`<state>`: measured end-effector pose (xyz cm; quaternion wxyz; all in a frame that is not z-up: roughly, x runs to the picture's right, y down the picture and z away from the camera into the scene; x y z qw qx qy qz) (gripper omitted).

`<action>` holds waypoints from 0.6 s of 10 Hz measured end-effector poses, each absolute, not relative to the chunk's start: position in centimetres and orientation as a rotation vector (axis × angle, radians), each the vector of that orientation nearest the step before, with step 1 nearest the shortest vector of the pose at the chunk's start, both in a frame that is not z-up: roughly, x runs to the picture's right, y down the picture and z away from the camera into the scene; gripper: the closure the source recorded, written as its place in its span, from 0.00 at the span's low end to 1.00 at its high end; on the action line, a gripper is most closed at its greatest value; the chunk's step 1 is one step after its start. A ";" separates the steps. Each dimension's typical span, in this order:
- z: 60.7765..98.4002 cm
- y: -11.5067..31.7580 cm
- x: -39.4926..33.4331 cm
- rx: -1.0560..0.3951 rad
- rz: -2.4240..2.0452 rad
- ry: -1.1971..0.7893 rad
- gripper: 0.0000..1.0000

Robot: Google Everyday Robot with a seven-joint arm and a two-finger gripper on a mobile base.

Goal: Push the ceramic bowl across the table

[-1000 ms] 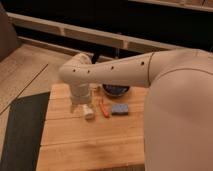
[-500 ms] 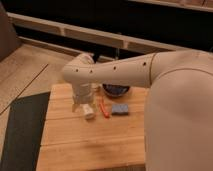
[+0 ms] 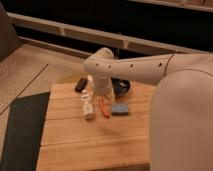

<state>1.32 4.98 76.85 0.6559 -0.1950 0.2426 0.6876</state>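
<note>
The robot's white arm (image 3: 145, 67) fills the right side and reaches left over the far part of the desk (image 3: 95, 145), bending down at the elbow. A dark floor mat (image 3: 20, 130) lies left of the desk. The gripper (image 3: 102, 96) hangs low over the desk between the cream container and the bowl; I cannot tell whether it is open or closed. The dark bowl (image 3: 122, 86) sits at the far edge, partly hidden behind the arm. The cream container (image 3: 88, 106) is left of it, nearer. A blue sponge (image 3: 119, 109) lies near the bowl, a black object (image 3: 80, 85) at far left, and a thin orange item (image 3: 104, 109) just left of the sponge.
</note>
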 end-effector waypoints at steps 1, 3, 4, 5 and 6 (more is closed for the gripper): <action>77.2 4.9 2.8 -0.430 1.570 0.565 0.35; 77.2 4.9 2.0 -0.439 1.567 0.551 0.35; 77.2 4.9 1.9 -0.440 1.568 0.552 0.35; 77.2 4.9 2.3 -0.436 1.569 0.554 0.35; 77.1 5.1 2.3 -0.431 1.562 0.558 0.35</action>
